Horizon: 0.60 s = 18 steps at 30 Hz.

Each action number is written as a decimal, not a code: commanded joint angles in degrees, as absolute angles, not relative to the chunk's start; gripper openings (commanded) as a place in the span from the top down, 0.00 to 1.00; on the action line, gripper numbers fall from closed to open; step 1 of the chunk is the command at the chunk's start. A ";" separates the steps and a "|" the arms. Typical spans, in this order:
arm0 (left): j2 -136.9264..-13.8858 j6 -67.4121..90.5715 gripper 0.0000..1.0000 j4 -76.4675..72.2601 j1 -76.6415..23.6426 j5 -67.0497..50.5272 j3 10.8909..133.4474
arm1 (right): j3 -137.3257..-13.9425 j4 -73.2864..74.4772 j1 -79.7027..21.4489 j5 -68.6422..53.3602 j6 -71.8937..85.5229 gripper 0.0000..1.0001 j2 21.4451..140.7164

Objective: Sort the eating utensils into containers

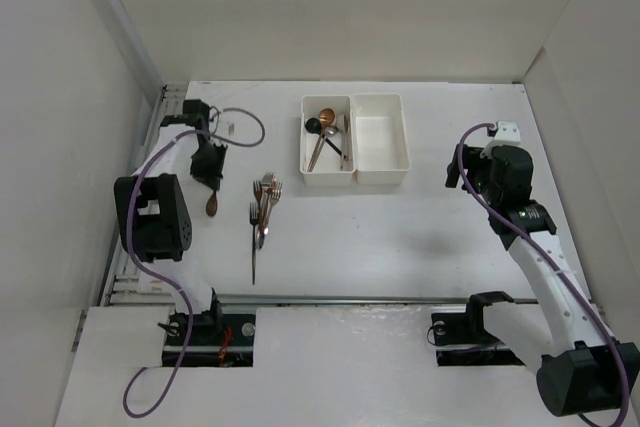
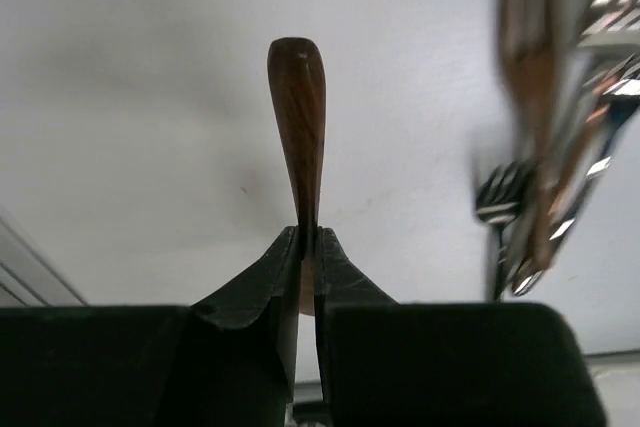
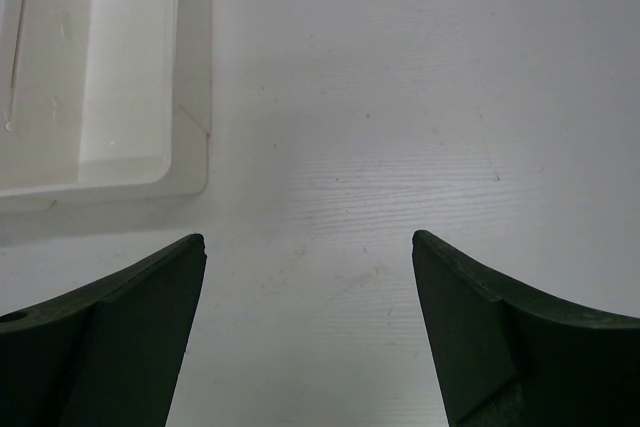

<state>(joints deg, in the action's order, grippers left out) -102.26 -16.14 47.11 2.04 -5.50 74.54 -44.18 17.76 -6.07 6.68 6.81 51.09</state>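
A: Gripping anything on the left?

B: Yes. The left gripper (image 2: pixel 307 237) is clenched on a brown spoon (image 2: pixel 298 117). Both fingers pinch its thin part, and the rounded end sticks out ahead.

A: Is it lifted or lying down?

B: I cannot tell. From above, the spoon shows just past the fingers, over the left side of the table (image 1: pixel 400 237).

A: What is next to it?

B: A pile of forks (image 1: pixel 266 195) lies just to the right of the spoon and apart from it. One long handle trails toward the near edge. In the left wrist view the pile is only a blur.

A: And the right side?

B: The right gripper (image 3: pixel 308 239) stands wide open with nothing between its fingers, over bare table.

A: Where are the bins?

B: They sit side by side and touching, toward the far edge. The left bin (image 1: pixel 307 142) holds a copper spoon (image 1: pixel 327 115), a black spoon (image 1: pixel 313 125) and a silver one. The right bin (image 1: pixel 403 142) is near the open gripper, and its corner shows in the right wrist view.
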 commanded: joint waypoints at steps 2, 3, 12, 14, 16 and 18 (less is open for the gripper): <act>-97.64 -12.40 1.00 48.86 2.11 -13.87 90.67 | -46.58 16.35 -6.42 6.94 6.06 0.11 50.36; -98.95 -11.09 1.00 48.87 0.80 -15.63 95.92 | -46.58 16.35 -6.42 6.94 6.59 0.11 50.36; -114.24 6.59 1.00 33.85 -17.47 -31.73 114.07 | -48.16 16.52 -6.94 6.42 6.07 0.11 52.56; -118.99 8.17 1.00 31.65 -20.56 -29.71 117.06 | -48.16 17.31 -6.94 7.03 6.06 0.11 52.04; -121.63 8.79 0.96 31.11 -21.09 -26.55 118.29 | -48.16 18.45 -6.94 8.87 6.06 0.11 50.81; -124.62 9.58 0.82 31.11 -21.71 -25.84 118.83 | -48.16 19.15 -6.94 9.40 6.06 0.11 48.79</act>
<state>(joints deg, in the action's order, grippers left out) -123.17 6.07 31.70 -23.40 -26.94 116.62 -45.04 18.31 -6.33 7.46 6.63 51.86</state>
